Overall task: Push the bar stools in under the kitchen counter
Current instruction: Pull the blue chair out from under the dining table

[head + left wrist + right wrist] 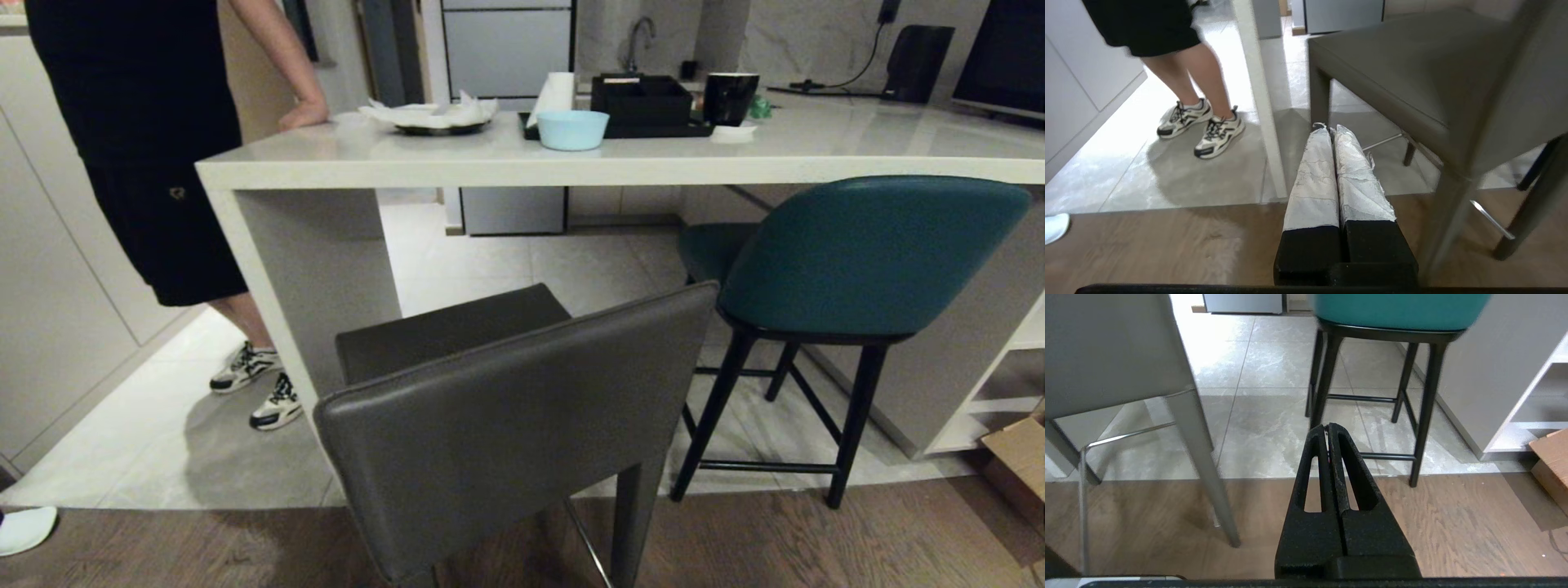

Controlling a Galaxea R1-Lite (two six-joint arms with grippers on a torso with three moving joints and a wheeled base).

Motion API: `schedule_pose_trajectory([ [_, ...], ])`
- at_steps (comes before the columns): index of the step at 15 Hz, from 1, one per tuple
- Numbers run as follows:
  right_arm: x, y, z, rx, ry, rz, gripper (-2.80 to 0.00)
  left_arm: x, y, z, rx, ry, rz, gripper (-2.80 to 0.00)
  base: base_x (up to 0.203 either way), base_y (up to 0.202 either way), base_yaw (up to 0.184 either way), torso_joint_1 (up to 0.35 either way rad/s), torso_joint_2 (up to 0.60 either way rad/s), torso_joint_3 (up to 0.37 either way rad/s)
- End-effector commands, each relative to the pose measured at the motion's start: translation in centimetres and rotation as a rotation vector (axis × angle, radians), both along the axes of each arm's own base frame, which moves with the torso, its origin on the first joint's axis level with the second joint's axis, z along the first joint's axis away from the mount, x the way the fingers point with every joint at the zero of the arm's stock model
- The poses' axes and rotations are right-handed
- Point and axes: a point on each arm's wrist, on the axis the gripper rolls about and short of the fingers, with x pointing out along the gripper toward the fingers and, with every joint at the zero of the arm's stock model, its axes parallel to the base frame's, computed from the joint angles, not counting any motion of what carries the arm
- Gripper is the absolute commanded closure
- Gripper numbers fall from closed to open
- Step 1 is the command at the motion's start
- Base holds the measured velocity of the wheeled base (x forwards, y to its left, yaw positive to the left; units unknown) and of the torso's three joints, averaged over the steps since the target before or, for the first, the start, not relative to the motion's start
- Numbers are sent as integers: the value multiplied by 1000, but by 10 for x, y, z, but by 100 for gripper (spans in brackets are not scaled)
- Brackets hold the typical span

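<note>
Jaws on both arms are pressed together with nothing between them. The left gripper (1330, 128), its fingers wrapped in white tape, hangs low over the floor with the grey stool (1412, 94) at its two o'clock and the counter's slab side panel (1259, 102) at eleven o'clock. The right gripper (1327, 426) points at the gap between the two stools, the teal stool (1396, 310) at its one o'clock and the grey one at ten o'clock. Neither touches a stool.

From the head, the grey stool (522, 408) stands nearest, at six o'clock, pulled well out with its back legs on the wood floor and turned at a slant to the kitchen counter (571, 167). The teal stool (865, 253) at three o'clock is closer in, seat partly beneath the edge, back still outside. A person (139, 122) stands at nine o'clock, one hand resting on the counter corner.

Risks, as I judge them: pushing the slanted grey stool off-centre could swing it into the side panel or toward the person's feet; its legs may catch at the seam between wood and tile and tip it; its right corner sits near the teal stool, so the two could knock together
</note>
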Motion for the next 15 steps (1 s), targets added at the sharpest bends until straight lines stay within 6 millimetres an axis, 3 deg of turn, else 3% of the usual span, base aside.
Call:
schedule_pose_trajectory([
  [1,0,0,0,1,0,1,0,1,0,-6,0,17,1,0,0,-192,4,11,6,6],
  [15,0,0,0,22,-2,-3,0,1,0,-5,0,19,-1,0,0,-197,2,3,3,2],
])
